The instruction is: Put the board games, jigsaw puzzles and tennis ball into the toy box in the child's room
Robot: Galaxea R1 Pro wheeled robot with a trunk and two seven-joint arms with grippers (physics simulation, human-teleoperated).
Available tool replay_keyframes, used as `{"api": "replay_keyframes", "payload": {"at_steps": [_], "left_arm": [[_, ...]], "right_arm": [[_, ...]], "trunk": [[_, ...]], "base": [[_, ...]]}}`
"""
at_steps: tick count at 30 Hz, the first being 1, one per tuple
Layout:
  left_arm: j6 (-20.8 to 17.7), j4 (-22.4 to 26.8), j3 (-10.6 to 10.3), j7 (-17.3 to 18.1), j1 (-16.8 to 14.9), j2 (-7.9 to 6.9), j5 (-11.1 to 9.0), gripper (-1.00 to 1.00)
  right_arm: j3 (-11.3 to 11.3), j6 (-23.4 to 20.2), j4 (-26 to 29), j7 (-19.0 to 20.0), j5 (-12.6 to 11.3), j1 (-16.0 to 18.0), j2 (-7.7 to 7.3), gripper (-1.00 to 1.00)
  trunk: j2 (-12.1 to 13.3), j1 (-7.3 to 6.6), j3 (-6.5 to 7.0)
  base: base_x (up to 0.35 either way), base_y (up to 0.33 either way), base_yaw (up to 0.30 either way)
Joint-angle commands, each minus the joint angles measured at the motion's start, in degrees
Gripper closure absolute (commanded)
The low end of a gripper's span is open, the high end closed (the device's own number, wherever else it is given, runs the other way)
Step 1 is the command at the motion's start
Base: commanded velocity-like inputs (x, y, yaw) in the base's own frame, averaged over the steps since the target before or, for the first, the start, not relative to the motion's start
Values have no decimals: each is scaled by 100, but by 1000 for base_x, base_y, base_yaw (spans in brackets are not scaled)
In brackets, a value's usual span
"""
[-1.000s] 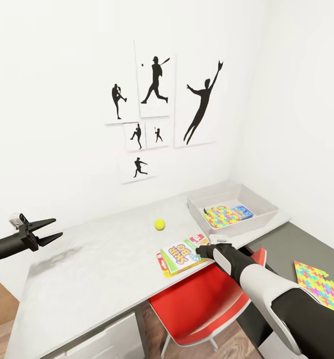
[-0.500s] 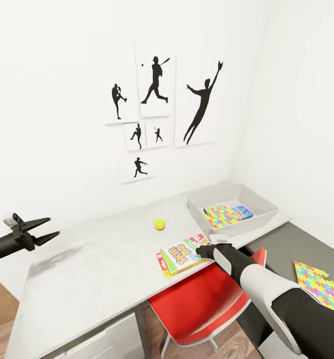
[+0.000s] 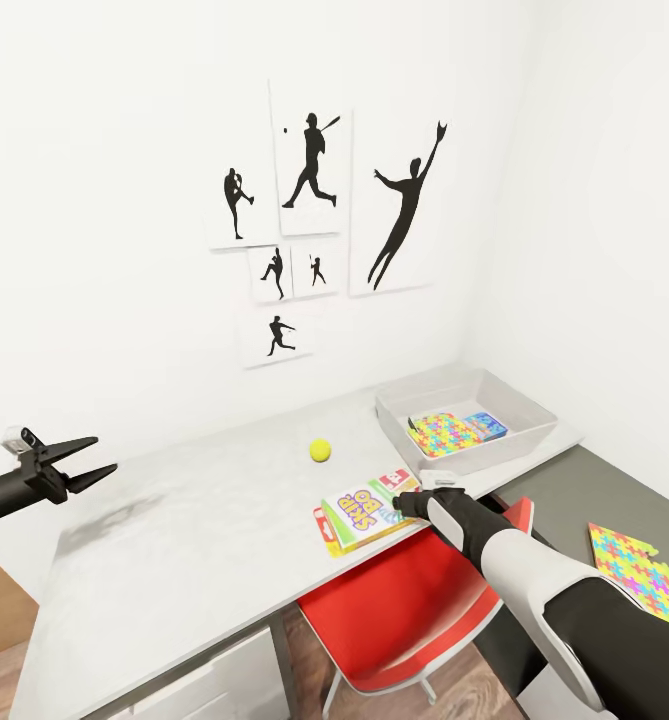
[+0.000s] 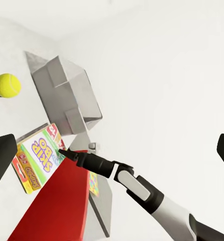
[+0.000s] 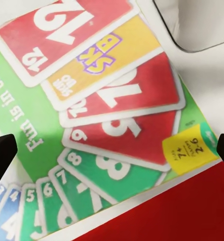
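On the pale table [image 3: 194,530] the yellow-white-green "SKIP BO" board game [image 3: 359,515] lies flat at the front edge. My right gripper [image 3: 406,503] is open at its right end, low over the cover [image 5: 107,120], with a fingertip [image 5: 1,153] at each side. The tennis ball [image 3: 320,450] rests a little behind the game. The grey toy box [image 3: 494,458] at the table's right end holds a jigsaw puzzle [image 3: 442,434] and a light blue board game [image 3: 486,425]. My left gripper [image 3: 92,455] hangs open over the table's left end, holding nothing.
A second multicoloured jigsaw puzzle [image 3: 642,575] lies on the lower dark grey desk [image 3: 564,500] at the right. A red chair [image 3: 404,600] is tucked under the table's front edge below my right arm. Sports-silhouette pictures [image 3: 314,220] hang on the white wall behind.
My left gripper has drifted slightly to the left, still open. The right gripper and the toys have not moved.
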State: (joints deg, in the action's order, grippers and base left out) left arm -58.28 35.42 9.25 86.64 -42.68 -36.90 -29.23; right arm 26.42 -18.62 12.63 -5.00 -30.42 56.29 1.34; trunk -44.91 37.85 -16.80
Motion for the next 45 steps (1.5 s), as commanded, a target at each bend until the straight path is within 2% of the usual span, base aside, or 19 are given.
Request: {"api": "replay_keyframes", "payload": {"at_steps": [1, 11, 20, 29, 36, 45], "left_arm": [[-60, 0, -3, 19, -4, -2, -3, -100], [-60, 4, 3, 23, -4, -14, -8, -100], [-60, 51, 1, 336, 69, -202, 0, -100], [-67, 190, 0, 336, 155, -221, 3, -100], [-69, 203, -2, 336, 162, -221, -2, -100], [-68, 214, -2, 336, 163, -222, -10, -100]], "right_arm": [[47, -26, 11, -43, -60, 4, -2, -100], [45, -33, 11, -58, -60, 5, -2, -100], [44, -36, 11, -94, -68, 5, -14, -100], [45, -36, 11, -98, -69, 5, -24, -100], [43, -41, 11, -98, -69, 5, -28, -100], [47, -45, 11, -98, -69, 5, -37, -100]], "trunk": [[-6, 1, -8], [-6, 1, -8], [-6, 1, -8], [-6, 1, -8], [-287, 155, -134], [-287, 155, -134]], "base": [[0, 0, 0], [0, 0, 0], [0, 0, 0], [0, 0, 0], [0, 0, 0], [0, 0, 0]]}}
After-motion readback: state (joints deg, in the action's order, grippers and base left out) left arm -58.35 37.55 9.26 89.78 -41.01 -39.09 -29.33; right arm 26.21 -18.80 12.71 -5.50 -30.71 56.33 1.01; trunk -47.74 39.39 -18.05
